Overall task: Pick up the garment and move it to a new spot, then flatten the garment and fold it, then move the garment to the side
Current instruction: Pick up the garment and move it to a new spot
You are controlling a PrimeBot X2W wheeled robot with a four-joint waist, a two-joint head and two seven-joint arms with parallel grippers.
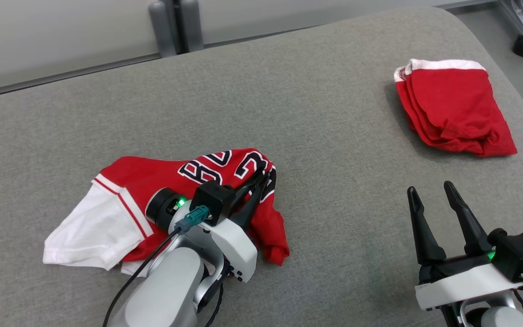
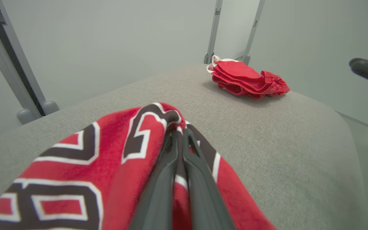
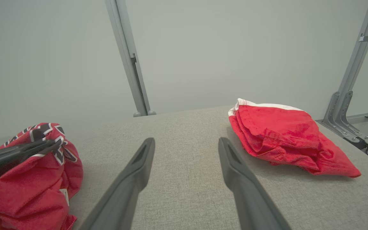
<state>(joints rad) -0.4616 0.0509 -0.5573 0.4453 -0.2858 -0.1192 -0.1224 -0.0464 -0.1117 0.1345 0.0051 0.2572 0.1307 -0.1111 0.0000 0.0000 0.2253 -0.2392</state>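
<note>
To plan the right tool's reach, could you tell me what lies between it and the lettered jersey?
Nothing but bare grey padded surface, as the head view shows, between the open right tool and the jersey.

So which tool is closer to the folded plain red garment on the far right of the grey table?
Right. The right tool stands open on the near side of the folded plain red garment; the left tool is farther left, shut on the red lettered jersey.

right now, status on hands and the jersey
Left hand shut on crumpled jersey. Right hand open, holding nothing. Folded red garment far right, out of the way.
</note>
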